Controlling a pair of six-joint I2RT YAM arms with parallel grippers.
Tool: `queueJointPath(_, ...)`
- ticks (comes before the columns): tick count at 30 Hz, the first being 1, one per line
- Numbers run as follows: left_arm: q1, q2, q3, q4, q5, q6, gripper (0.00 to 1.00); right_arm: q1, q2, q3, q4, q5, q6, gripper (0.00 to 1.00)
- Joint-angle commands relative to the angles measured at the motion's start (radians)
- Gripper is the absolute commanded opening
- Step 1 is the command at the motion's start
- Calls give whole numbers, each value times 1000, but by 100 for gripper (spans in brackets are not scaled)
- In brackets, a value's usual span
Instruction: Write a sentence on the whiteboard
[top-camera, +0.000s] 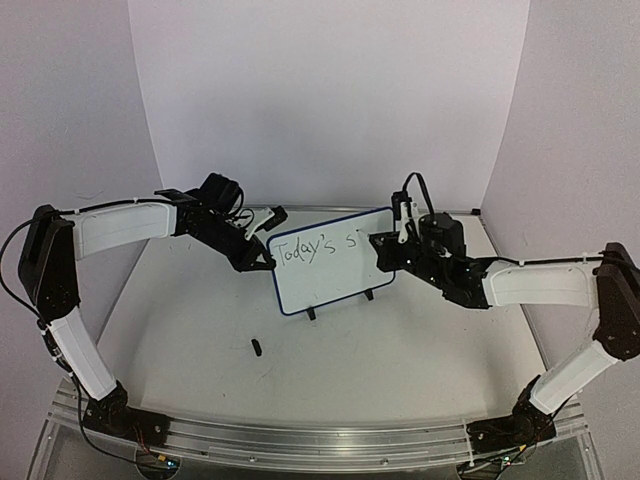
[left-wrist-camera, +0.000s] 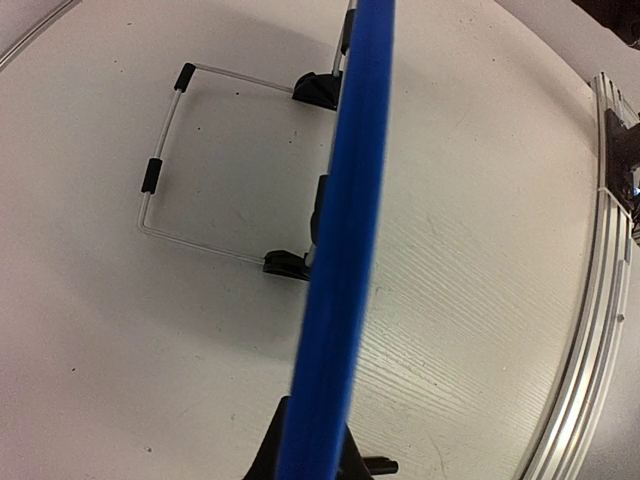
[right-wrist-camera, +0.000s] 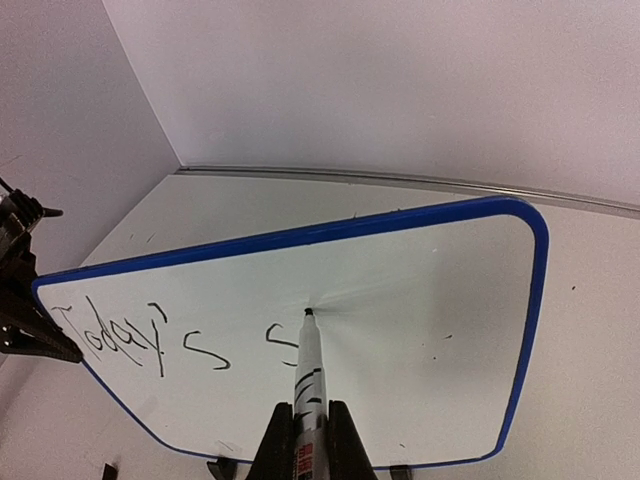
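The whiteboard (top-camera: 335, 265) stands tilted on its wire stand mid-table, white with a blue rim. The sentence (top-camera: 312, 247) on it reads "Today's" and then a lone "s", all in one line. My left gripper (top-camera: 263, 263) is shut on the board's left edge; in the left wrist view the blue rim (left-wrist-camera: 345, 250) runs up from between its jaws (left-wrist-camera: 310, 462). My right gripper (right-wrist-camera: 308, 418) is shut on a white marker (right-wrist-camera: 310, 375), and the black tip touches the board (right-wrist-camera: 420, 300) just right of the second "s" (right-wrist-camera: 283, 345). The gripper also shows in the top view (top-camera: 388, 243).
A small black marker cap (top-camera: 257, 347) lies on the table in front of the board. The wire stand (left-wrist-camera: 165, 170) and black clip feet (left-wrist-camera: 288, 264) sit behind the board. An aluminium rail (top-camera: 320, 440) runs along the near edge. White walls enclose the back and sides.
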Motion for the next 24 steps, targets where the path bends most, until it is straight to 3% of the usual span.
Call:
queueJointPath(1,-10,39,6,-53,-76,39,0,-10,28,38,10,21,-6,0)
queueJointPath(24,-13,46,7,-53,-78,39,0,-10,43,-3,-21,71,13,0)
